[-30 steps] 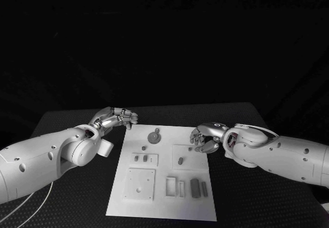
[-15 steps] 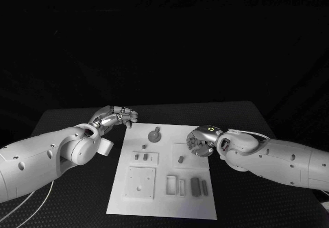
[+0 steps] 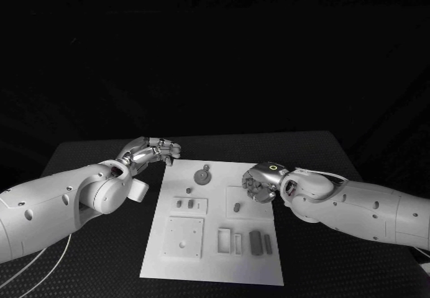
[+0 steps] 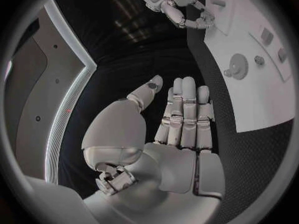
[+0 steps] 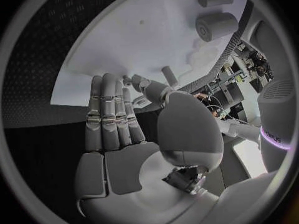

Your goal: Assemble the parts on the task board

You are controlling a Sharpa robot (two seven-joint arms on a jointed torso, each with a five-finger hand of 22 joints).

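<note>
Head view: right hand empty, fingers apart, above board; left hand empty beside it; parts look largely unassembled.

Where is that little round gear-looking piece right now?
In the head view, the round gear lies near the task board's far edge, between the left hand and right hand.
</note>
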